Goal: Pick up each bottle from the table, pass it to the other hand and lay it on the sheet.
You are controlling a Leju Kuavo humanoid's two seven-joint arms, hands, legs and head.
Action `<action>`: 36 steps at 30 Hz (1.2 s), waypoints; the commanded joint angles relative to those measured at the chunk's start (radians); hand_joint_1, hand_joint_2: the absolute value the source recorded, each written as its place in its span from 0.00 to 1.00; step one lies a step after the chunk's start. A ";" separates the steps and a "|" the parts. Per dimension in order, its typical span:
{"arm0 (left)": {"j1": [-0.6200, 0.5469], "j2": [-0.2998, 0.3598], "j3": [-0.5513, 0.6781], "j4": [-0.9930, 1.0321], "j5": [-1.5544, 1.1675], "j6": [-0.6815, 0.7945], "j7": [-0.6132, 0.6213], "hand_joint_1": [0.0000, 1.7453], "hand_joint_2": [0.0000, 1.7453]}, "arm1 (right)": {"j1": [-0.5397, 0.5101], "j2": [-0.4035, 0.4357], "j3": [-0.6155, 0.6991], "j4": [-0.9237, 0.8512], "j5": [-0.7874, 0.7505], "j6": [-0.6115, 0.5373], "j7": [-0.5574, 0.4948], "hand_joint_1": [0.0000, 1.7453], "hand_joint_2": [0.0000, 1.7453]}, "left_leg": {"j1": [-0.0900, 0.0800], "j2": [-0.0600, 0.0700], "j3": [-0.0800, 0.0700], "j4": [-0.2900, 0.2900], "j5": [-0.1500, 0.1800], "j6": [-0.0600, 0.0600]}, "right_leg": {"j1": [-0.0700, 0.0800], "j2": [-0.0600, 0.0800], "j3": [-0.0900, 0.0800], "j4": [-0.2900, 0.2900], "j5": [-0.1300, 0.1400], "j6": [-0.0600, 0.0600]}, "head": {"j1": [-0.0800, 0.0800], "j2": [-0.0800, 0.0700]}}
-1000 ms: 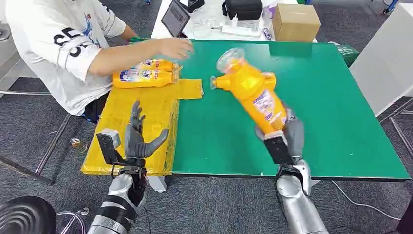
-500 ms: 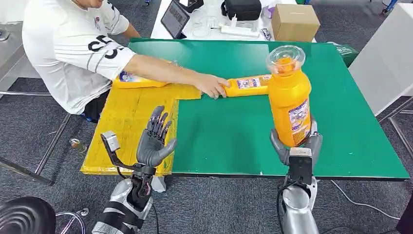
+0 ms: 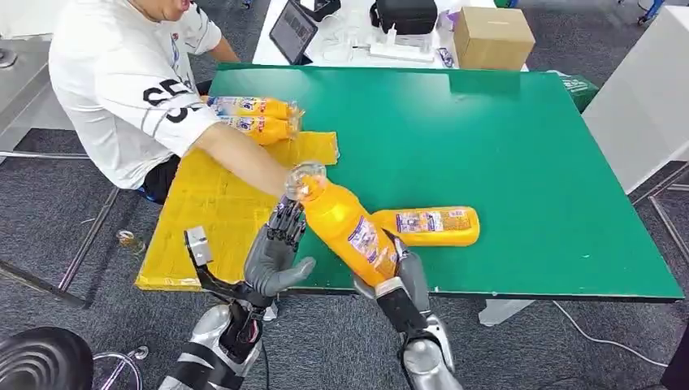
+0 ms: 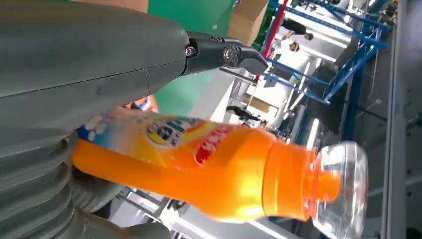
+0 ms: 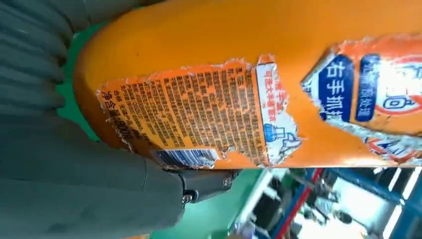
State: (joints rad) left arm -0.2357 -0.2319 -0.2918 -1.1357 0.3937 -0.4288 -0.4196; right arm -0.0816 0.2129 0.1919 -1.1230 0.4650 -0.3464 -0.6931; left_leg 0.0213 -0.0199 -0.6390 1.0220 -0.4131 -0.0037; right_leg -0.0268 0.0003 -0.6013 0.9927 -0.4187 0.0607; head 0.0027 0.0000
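My right hand (image 3: 404,282) grips an orange bottle (image 3: 345,227) by its base and tilts it left, its clear cap (image 3: 305,180) over the sheet's edge. The same bottle (image 5: 249,89) crosses the right wrist view. My left hand (image 3: 272,253) is raised with fingers spread, close beside the bottle's neck, holding nothing. In the left wrist view the bottle (image 4: 199,169) lies just past my hand (image 4: 74,74). A second bottle (image 3: 431,225) lies on the green table (image 3: 504,138). Two more bottles (image 3: 253,118) lie on the yellow sheet (image 3: 215,215).
A person in a white shirt sits at the left, a forearm (image 3: 240,158) stretched over the sheet and behind the held bottle's cap. A cardboard box (image 3: 492,36), a tablet (image 3: 292,29) and a black bag (image 3: 405,15) stand on a table beyond the green one.
My right hand has swung the bottle from upright at the right to tilted leftward, beside my left hand, which rose to meet it. The person moved the lying bottle nearer the table's front edge and now reaches behind the held one.
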 commanded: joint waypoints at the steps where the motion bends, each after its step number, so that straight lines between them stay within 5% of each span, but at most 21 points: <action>1: -0.047 0.042 -0.069 0.042 -0.031 -0.006 0.002 0.00 1.00 | -0.078 0.005 0.131 0.150 0.052 0.004 0.003 1.00 1.00 | 0.000 0.004 0.003 0.000 -0.001 0.001 | 0.001 0.002 0.002 -0.001 0.000 -0.002 | 0.000 0.000; 20: -0.114 0.031 -0.153 0.177 -0.034 -0.019 0.034 0.00 1.00 | -0.183 0.052 0.400 0.411 0.131 0.000 0.066 1.00 1.00 | 0.001 0.004 0.006 -0.001 -0.002 0.001 | 0.002 0.001 0.005 -0.002 -0.001 -0.003 | 0.000 0.000; 29: -0.091 0.021 -0.128 0.147 0.036 -0.064 0.017 0.01 1.00 | -0.196 0.048 0.426 0.464 0.143 0.027 0.090 1.00 1.00 | 0.002 0.004 0.007 0.000 -0.003 0.002 | 0.003 0.000 0.007 -0.002 -0.002 -0.004 | 0.000 0.000; 30: -0.080 0.015 -0.115 0.123 0.057 -0.065 0.022 0.32 1.00 | -0.198 0.048 0.429 0.475 0.148 0.031 0.096 1.00 1.00 | 0.001 0.004 0.006 0.000 -0.002 0.002 | 0.002 0.000 0.004 -0.001 -0.002 -0.003 | -0.001 0.000; 31: -0.074 0.012 -0.111 0.112 0.069 -0.068 0.028 0.99 1.00 | -0.199 0.047 0.432 0.481 0.152 0.034 0.100 1.00 1.00 | 0.001 0.004 0.003 0.000 -0.001 0.001 | 0.002 -0.001 0.002 -0.001 -0.001 -0.002 | 0.000 0.000; 36: -0.055 -0.001 -0.095 0.063 0.093 -0.058 0.034 1.00 1.00 | -0.202 0.048 0.431 0.494 0.156 0.040 0.105 1.00 1.00 | 0.002 0.002 0.002 0.001 -0.001 0.001 | 0.002 -0.002 0.001 -0.001 -0.002 -0.003 | 0.000 0.000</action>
State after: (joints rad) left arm -0.2537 -0.1785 -0.3426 -1.0174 0.4615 -0.4536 -0.4025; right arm -0.2755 0.2602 0.5115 -0.7760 0.5917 -0.3617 -0.6031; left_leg 0.0216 -0.0153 -0.6389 1.0222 -0.4130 -0.0040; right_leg -0.0265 0.0024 -0.6048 0.9928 -0.4184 0.0605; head 0.0027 0.0000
